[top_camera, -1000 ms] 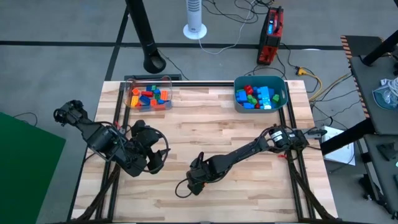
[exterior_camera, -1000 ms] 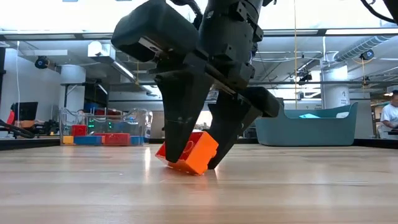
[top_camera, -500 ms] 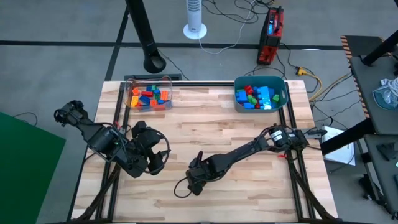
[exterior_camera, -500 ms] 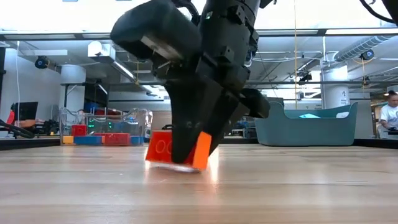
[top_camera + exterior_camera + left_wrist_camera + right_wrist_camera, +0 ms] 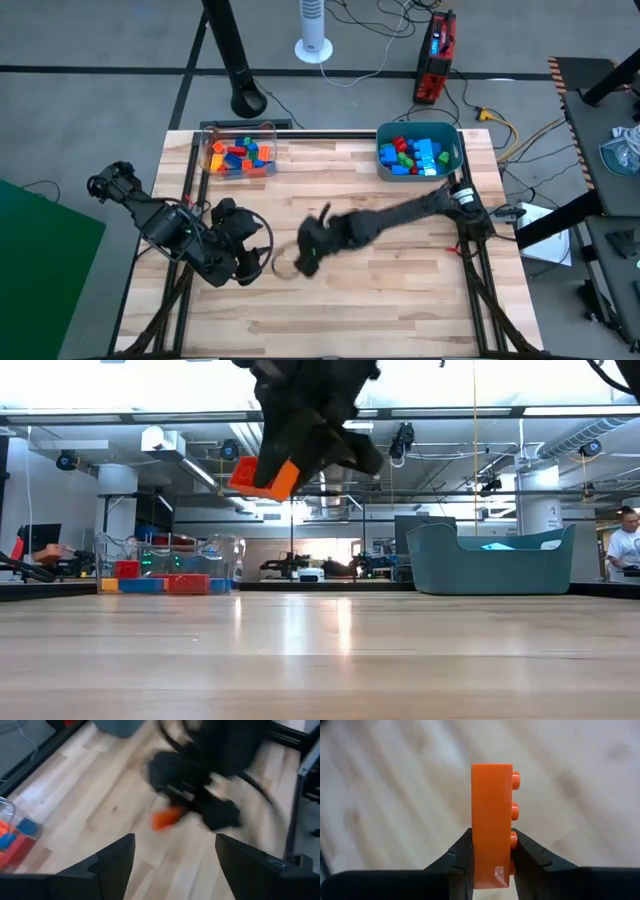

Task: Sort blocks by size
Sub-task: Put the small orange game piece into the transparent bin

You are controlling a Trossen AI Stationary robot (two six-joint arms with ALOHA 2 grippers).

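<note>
Right jaws around orange block (image 5: 491,825).

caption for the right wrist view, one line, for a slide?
Right tool shut on an orange block, studs facing sideways, held clear above the wooden table.

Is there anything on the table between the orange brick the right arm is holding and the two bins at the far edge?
Nothing visible. The right hand holds the orange studded plastic brick above bare wood; the clear plastic box and teal tub sit beyond open tabletop. The left hand waits near the left side.
</note>
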